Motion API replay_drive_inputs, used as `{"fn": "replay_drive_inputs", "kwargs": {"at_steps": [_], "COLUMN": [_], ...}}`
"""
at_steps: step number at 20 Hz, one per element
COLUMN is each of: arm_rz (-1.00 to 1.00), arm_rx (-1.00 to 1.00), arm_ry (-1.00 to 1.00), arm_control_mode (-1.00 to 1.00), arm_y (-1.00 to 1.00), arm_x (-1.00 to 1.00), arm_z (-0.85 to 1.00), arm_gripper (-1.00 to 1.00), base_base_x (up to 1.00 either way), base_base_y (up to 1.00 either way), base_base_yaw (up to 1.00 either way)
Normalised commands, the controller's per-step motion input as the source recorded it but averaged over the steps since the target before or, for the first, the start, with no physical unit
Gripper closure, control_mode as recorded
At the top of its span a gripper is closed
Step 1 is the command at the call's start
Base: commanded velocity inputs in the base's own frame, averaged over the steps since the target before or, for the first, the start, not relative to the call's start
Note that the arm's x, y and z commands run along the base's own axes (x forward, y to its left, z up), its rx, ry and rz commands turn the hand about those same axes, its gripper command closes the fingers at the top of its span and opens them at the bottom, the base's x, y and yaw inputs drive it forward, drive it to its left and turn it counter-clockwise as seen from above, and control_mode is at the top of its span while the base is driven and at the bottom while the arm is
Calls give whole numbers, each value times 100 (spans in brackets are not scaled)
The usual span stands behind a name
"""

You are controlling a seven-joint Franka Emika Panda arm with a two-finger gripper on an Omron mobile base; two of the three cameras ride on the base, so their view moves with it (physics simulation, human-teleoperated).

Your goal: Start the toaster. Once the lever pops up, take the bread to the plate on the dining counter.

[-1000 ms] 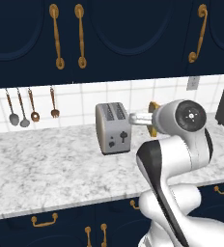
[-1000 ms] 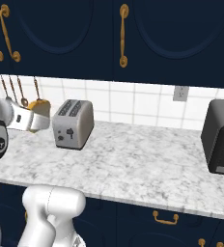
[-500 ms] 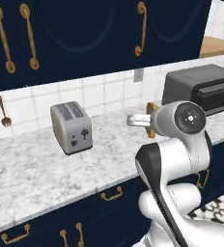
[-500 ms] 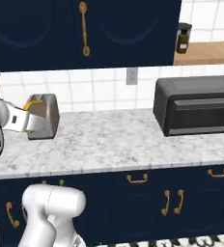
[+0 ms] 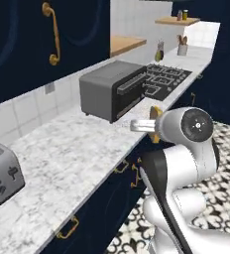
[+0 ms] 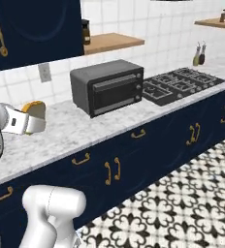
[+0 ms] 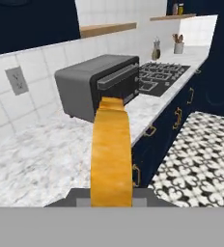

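Note:
The golden-tan bread [image 7: 111,154] stands on edge between my gripper's [image 7: 111,194] fingers, and the gripper is shut on it. From the right base view the bread [image 6: 34,106] sticks up from the gripper [image 6: 31,121], held above the marbled counter [image 6: 80,131]. In the left base view a bit of orange crust, the bread [image 5: 156,112], peeks over the hand. The grey-silver toaster [image 5: 2,173] sits at the left edge, well away from the gripper. The plate and the dining counter are out of view.
A black toaster oven [image 5: 112,90] [image 6: 107,88] [image 7: 95,83] stands on the counter ahead of the bread. Beyond it lies a dark stove top [image 5: 167,78] [image 6: 182,83]. Navy drawers with gold handles [image 6: 112,170] line the counter front above a patterned tile floor [image 6: 182,193].
The whole picture has swung rightward as the base turns: the toaster has slid to the left edge and the stove and floor have come in. The gripper stays shut on the bread.

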Motion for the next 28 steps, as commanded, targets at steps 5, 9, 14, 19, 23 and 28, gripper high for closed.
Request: {"fn": "replay_drive_inputs", "kwargs": {"at_steps": [5, 9, 14, 19, 23, 28], "arm_rz": [0, 0, 0, 0, 0, 0], "arm_rx": [0, 0, 0, 0, 0, 0], "arm_ry": [0, 0, 0, 0, 0, 0], "arm_control_mode": [100, 100, 100, 100, 100, 100], "arm_y": [0, 0, 0, 0, 0, 0], "arm_x": [0, 0, 0, 0, 0, 0], "arm_z": [0, 0, 0, 0, 0, 0], "arm_gripper": [100, 100, 100, 100, 100, 100], "base_base_x": [-7, -5, -5, 0, 0, 0], "base_base_y": [-29, -35, -37, -48, -51, -50], "base_base_yaw": [-82, -81, -79, -73, -70, -71]}}
